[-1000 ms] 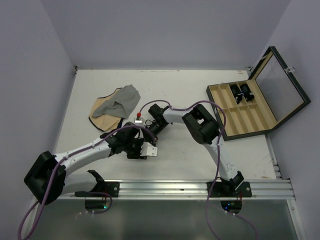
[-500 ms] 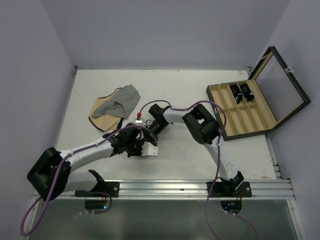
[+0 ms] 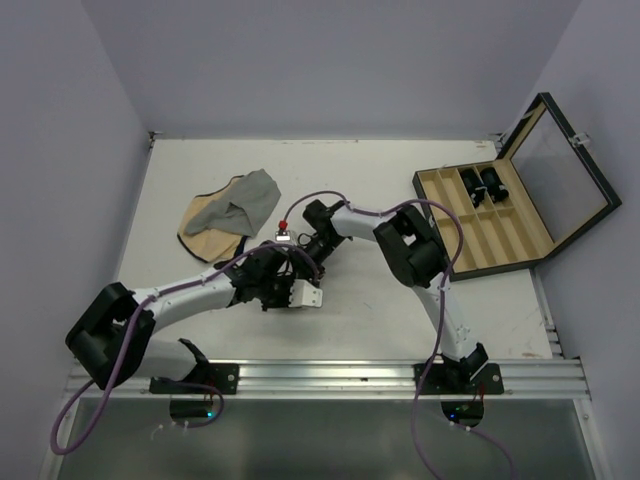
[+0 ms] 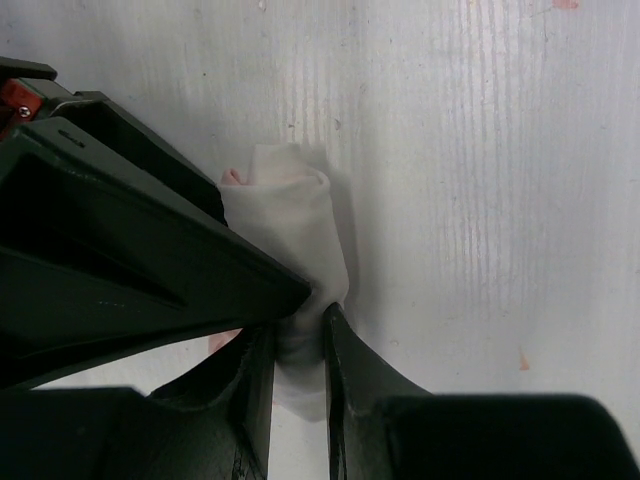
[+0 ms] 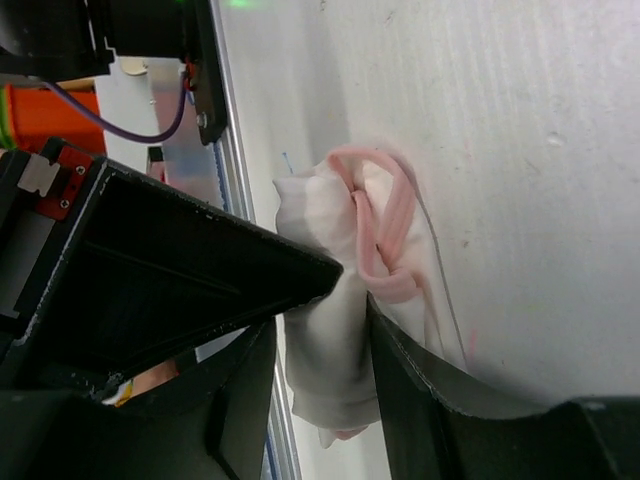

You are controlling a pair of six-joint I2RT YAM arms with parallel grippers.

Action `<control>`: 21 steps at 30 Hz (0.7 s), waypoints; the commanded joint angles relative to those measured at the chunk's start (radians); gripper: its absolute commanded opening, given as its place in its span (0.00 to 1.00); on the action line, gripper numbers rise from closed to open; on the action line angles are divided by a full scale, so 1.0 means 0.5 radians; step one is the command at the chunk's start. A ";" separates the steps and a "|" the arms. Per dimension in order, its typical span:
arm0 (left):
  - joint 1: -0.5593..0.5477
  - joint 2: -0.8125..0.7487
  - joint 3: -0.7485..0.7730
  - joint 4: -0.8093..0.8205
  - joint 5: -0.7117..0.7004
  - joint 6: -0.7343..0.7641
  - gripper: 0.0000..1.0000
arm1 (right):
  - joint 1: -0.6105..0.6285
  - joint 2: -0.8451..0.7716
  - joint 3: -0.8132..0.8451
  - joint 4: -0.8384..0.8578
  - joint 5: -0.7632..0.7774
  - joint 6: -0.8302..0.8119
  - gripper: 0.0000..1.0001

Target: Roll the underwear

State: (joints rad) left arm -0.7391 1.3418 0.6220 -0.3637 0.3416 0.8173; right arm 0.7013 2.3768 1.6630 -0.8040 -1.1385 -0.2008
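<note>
The underwear (image 4: 295, 215) is a small white roll of fabric on the table, with pink trim (image 5: 375, 225) looped at one end. My left gripper (image 4: 315, 305) is shut on the roll, both fingers pressing into the cloth. My right gripper (image 5: 353, 290) stands open around the other end, the fabric lying loosely between its fingers. In the top view the two grippers meet at the table's middle, the left gripper (image 3: 288, 285) below the right gripper (image 3: 308, 255), and they hide the underwear.
A grey cloth (image 3: 252, 198) lies on a tan cloth (image 3: 203, 230) at the back left. An open wooden case (image 3: 500, 225) with compartments and black items (image 3: 483, 184) stands at the right. A metal rail (image 3: 400, 375) runs along the near edge.
My left gripper has closed on the roll and shifted slightly right. My right gripper has opened and loosened its hold on the fabric.
</note>
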 commanded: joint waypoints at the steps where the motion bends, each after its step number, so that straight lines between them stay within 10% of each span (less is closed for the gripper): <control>1: -0.013 0.163 -0.087 -0.371 0.090 -0.049 0.00 | -0.086 -0.026 0.085 -0.033 0.497 -0.129 0.48; 21: 0.336 0.981 0.762 -1.330 0.651 0.362 0.01 | -0.755 -0.936 -0.070 -0.077 0.494 -0.321 0.65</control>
State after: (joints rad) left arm -0.6373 1.6817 0.9779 -0.7479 0.6025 0.9047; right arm 0.2966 2.0808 1.7061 -0.8253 -0.9131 -0.2451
